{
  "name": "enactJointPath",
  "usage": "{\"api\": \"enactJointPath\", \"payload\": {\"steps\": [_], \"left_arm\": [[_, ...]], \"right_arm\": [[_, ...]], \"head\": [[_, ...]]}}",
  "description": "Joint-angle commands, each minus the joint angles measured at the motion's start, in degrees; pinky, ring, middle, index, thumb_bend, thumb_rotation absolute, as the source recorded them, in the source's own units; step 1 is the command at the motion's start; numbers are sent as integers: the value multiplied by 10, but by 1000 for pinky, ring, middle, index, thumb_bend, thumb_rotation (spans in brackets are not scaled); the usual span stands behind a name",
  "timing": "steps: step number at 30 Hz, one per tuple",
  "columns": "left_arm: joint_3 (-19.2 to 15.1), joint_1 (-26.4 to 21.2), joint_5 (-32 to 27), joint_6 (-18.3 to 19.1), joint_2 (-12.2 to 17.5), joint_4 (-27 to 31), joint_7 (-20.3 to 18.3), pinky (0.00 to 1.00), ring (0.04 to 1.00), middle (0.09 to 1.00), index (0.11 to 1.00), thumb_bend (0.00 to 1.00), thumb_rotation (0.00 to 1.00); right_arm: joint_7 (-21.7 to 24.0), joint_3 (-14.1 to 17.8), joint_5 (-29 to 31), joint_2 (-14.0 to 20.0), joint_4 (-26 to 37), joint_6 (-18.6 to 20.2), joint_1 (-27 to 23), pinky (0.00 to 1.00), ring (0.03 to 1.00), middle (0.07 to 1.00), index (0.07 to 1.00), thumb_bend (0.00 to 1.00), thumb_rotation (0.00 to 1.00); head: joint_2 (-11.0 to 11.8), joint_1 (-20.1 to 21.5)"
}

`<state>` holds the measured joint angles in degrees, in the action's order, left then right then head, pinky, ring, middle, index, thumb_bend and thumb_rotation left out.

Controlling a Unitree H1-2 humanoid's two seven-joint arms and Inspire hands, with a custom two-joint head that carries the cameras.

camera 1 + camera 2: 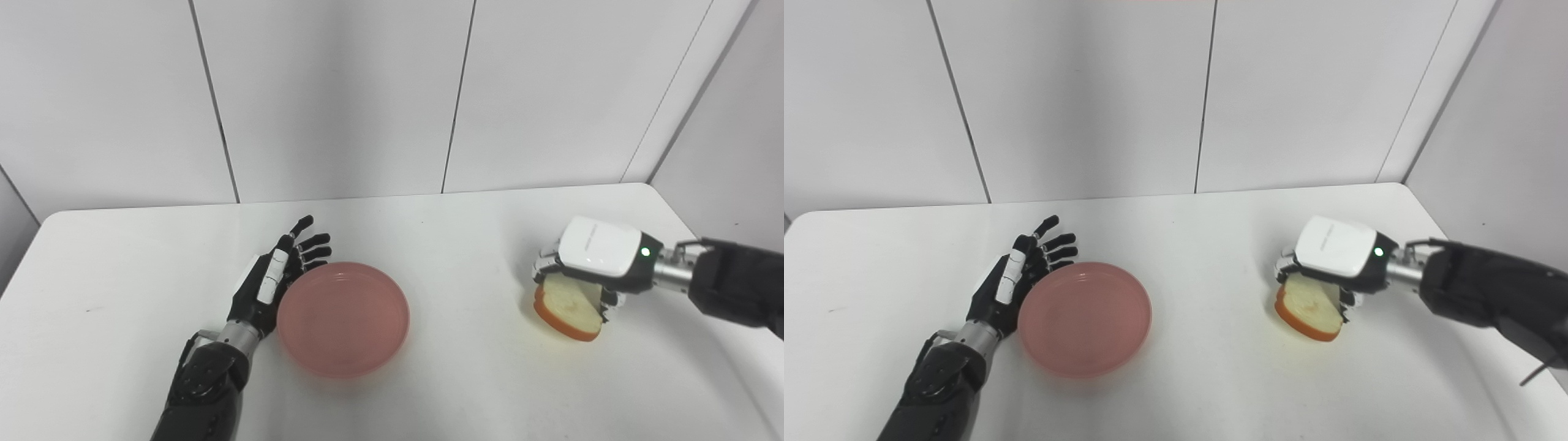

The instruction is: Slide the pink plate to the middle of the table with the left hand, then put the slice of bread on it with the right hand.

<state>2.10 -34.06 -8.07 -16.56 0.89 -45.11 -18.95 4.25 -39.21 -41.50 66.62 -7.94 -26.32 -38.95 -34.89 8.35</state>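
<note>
Worktop (pixel 441 392): white, smooth, matt with a faint sheen, lower half of frame. Pink plate (pixel 343 318), centre left: smooth plastic look, semi-gloss, slightly translucent at the rim. Slice of bread (pixel 569 306), right: pale porous crumb, orange-brown crust with a smooth, somewhat shiny look. Left hand (pixel 275 275): black glossy plastic with white inlays; brushed metal at the wrist. Right hand (pixel 597 254): glossy white plastic shell on black, metal wrist collar. Wall panels (pixel 337 92), upper frame: white, matt, smooth.
</note>
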Motion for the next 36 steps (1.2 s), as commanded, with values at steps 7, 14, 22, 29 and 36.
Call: {"api": "enactJointPath", "payload": {"steps": [7, 14, 22, 29, 36], "left_arm": [[0, 33, 3, 26, -13, -34, 9, 747, 788, 812, 904, 843, 916], [0, 32, 2, 25, -16, -32, 8, 744, 792, 823, 910, 816, 931], [-6, 23, -4, 11, -22, -54, 2, 751, 789, 825, 907, 835, 907], [-7, 19, -1, 4, -24, -65, 3, 754, 788, 826, 903, 843, 903], [-10, 20, -1, 3, -27, -64, 6, 768, 793, 818, 905, 828, 898]], "right_arm": [[230, 100, 48, -47, 19, 21, -80, 375, 434, 521, 479, 517, 0], [324, 133, 15, -112, 27, 41, -106, 326, 410, 486, 514, 517, 0], [401, 151, -38, -208, 71, 136, -112, 264, 382, 457, 527, 515, 0], [414, 179, -93, -300, 130, 256, -92, 202, 410, 498, 486, 521, 0], [447, 176, -157, -371, 182, 335, -77, 237, 376, 449, 531, 516, 0]], "head": [[1, -12], [2, -23], [3, -35], [4, -42], [2, -46]]}}
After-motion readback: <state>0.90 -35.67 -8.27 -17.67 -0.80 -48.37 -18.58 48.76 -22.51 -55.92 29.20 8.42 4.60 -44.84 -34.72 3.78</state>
